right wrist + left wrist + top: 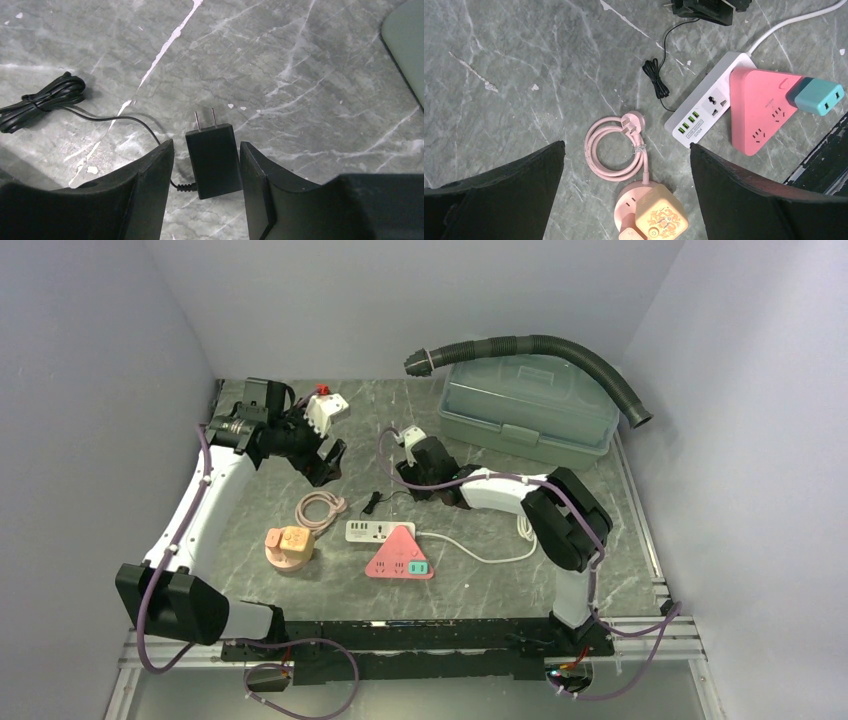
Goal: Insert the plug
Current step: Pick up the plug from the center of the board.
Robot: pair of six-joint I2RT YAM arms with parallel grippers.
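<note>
Fingers (145,180) on my right gripper (207,144) are spread either side of the black adapter (212,160), close but with a sliver of gap on one side, so no pinch. It's lying flat on the table (300,75), prongs pointing away from the wrist, near the white power strip (366,531) on its far side. My left gripper (626,144) hangs wide open above the pink cord (611,150).
</note>
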